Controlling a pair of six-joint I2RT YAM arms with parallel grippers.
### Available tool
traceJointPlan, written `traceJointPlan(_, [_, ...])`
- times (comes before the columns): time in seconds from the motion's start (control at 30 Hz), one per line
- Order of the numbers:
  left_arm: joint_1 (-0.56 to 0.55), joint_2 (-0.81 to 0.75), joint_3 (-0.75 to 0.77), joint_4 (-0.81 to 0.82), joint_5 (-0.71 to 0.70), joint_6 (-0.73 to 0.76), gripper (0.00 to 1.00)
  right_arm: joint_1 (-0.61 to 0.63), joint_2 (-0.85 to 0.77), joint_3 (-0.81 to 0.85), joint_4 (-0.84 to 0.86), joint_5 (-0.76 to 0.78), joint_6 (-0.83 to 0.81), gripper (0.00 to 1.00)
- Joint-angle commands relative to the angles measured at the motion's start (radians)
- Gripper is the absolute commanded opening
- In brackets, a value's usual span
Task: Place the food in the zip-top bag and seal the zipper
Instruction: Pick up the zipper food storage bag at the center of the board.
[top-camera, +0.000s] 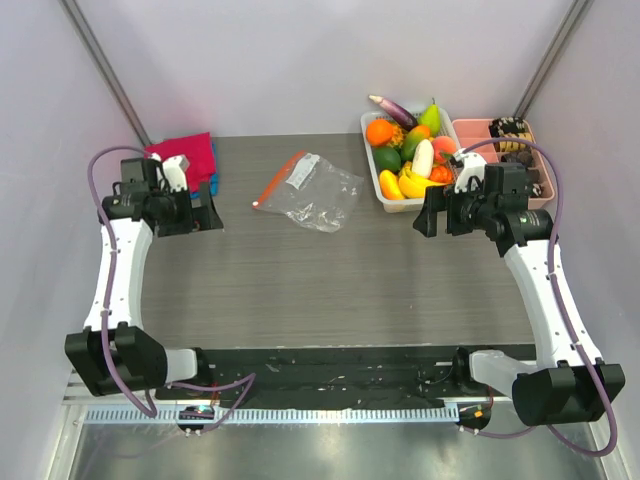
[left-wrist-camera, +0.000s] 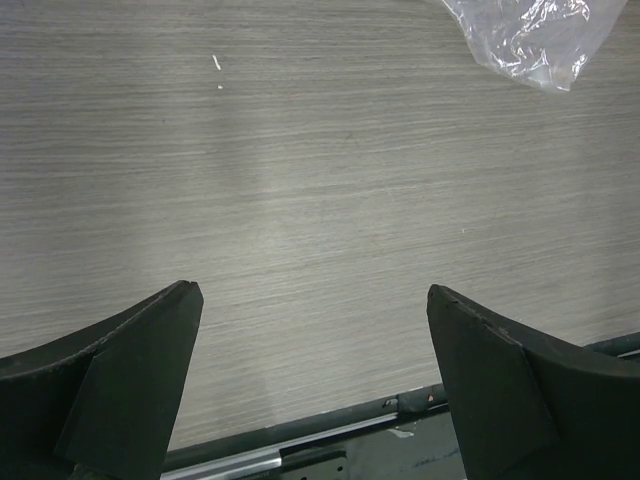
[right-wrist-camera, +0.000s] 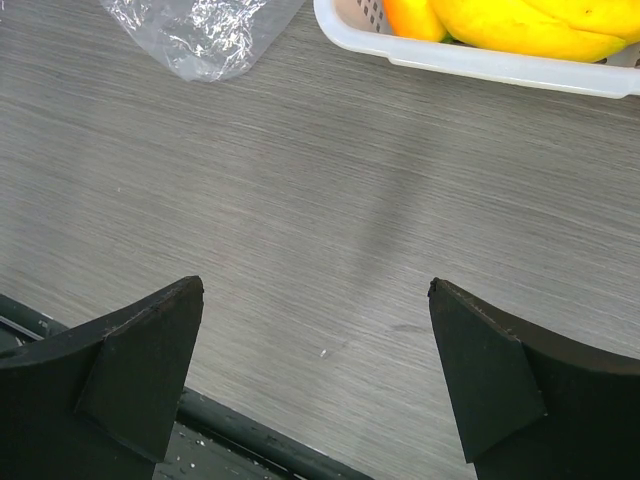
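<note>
The clear zip-top bag (top-camera: 315, 190) lies empty on the table at the back centre, its orange-red zipper (top-camera: 277, 181) along the left edge. It also shows in the left wrist view (left-wrist-camera: 530, 35) and the right wrist view (right-wrist-camera: 200, 30). The food, with a yellow banana (top-camera: 408, 184), an orange (top-camera: 380, 131), a green fruit (top-camera: 388, 158) and a white oblong piece (top-camera: 423, 157), sits in a white basket (top-camera: 374, 178). My left gripper (left-wrist-camera: 313, 295) is open and empty above bare table left of the bag. My right gripper (right-wrist-camera: 316, 287) is open and empty, just in front of the basket (right-wrist-camera: 480, 62).
A red folded cloth (top-camera: 188, 155) lies at the back left behind the left arm. A pink tray (top-camera: 474, 128) with dark items stands right of the white basket, partly hidden by the right arm. White walls close in the table on three sides.
</note>
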Motion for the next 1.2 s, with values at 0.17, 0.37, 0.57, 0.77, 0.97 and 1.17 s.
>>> traceJointPlan(0.17, [-0.028, 0.149, 0.151, 0.117, 0.110, 0.068, 1.00, -0.004, 0.043, 0.055, 0.022, -0.061, 0.038, 1.00])
traceJointPlan(0.37, [-0.052, 0.336, 0.231, 0.272, 0.249, 0.053, 1.00, -0.002, 0.070, 0.067, 0.024, -0.080, 0.039, 1.00])
traceJointPlan(0.57, [-0.088, 0.583, 0.424, 0.364, 0.378, -0.017, 0.88, -0.002, 0.115, 0.074, 0.019, -0.141, 0.039, 1.00])
traceJointPlan(0.77, [-0.109, 0.855, 0.627, 0.427, 0.487, -0.105, 0.77, -0.002, 0.132, 0.069, 0.021, -0.185, 0.034, 1.00])
traceJointPlan(0.97, [-0.140, 1.026, 0.733, 0.455, 0.467, -0.131, 0.72, -0.002, 0.156, 0.077, 0.014, -0.195, 0.030, 1.00])
traceJointPlan(1.17, [-0.158, 1.108, 0.746, 0.465, 0.438, -0.128, 0.69, -0.002, 0.165, 0.074, 0.010, -0.213, 0.024, 1.00])
